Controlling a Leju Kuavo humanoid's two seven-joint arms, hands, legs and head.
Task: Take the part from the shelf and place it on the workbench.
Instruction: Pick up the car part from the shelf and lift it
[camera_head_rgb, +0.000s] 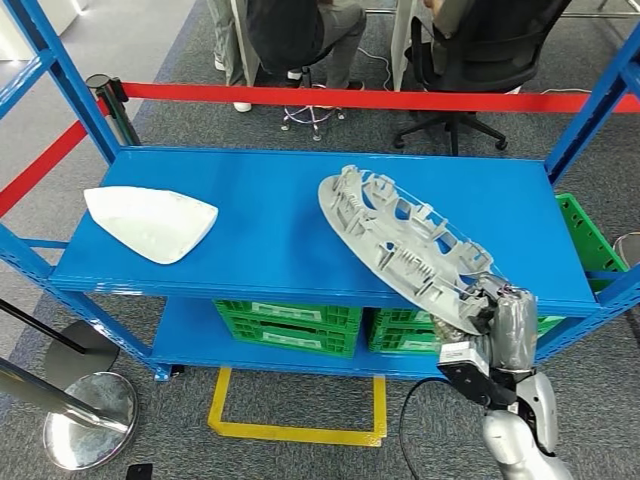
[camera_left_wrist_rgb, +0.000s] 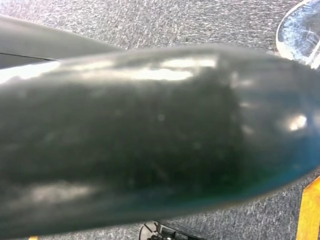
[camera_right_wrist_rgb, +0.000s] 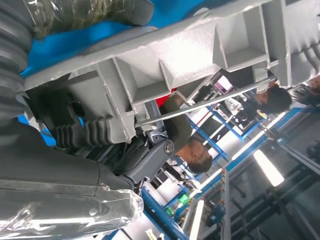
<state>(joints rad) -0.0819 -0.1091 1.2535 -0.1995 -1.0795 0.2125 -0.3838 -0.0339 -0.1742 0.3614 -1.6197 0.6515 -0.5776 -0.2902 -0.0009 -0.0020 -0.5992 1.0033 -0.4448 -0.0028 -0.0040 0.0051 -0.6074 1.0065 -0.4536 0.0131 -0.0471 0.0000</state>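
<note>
Currently, item 1: grey ribbed plastic part, long oval w/ clips and lattice, held up by the right hand above top tier of blue shelf. Far end is raised clear of the deck; near end overhangs the front edge at right, tilted up.

Risk: grip sits at one extreme end, so the long part acts as a lever; prob. sags or twists out on the move. Far end may drag or snag on the deck, or swing into the right upright. Wrist view shows fingers hooked under a rib only, so slip is likely if jerked.

Item 2: right hand, fingers curled shut round the part's near end, thumb on top, dark fingers beneath.

Item 3: left hand, state can't tell.

Item 4: white curved panel, shelf left, well apart.
</note>
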